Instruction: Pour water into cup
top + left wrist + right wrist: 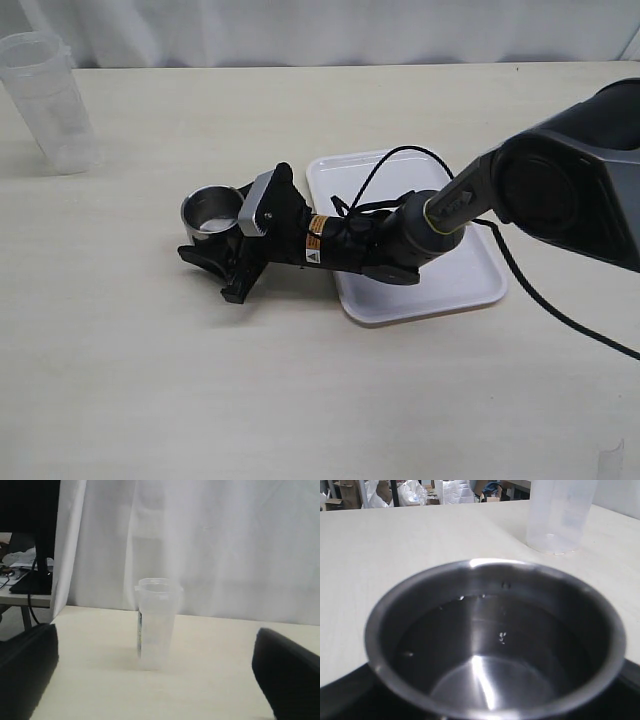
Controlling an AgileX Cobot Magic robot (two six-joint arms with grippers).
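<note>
- The short, shiny, cylindrical stainless-steel cup (212, 210) stands upright on the pale wood-grain tabletop (300, 400). It is near the flat white plastic tray (470, 285) but off it.
- In your right wrist view, a faint level line and a few bright specks on the dark inner wall read as clear water (470, 650) lying low in the cup. You cannot tell how much there is.
- Your right gripper (208, 232) reaches across the tray, with its black jaws partly spread on either side of the cup wall. In the close view they sit against the wall, so treat the cup as held while it rests on the tabletop.
- The tall, translucent plastic beaker (48, 100) stands upright toward the far left corner, well apart from the cup. Whether it has water in it cannot be made out.
- Your left gripper (157, 680) is spread wide and empty. It points at the beaker but stands clear of it.
- The step in hand looks like the reach for the beaker, with the cup steadied for the pour.
- For the next move:
  - Bring the left jaws around the beaker's middle.
  - Close gently, since the thin wall may flex.
  - Lift it upright, carry it above the cup's mouth and tilt slowly.
</note>
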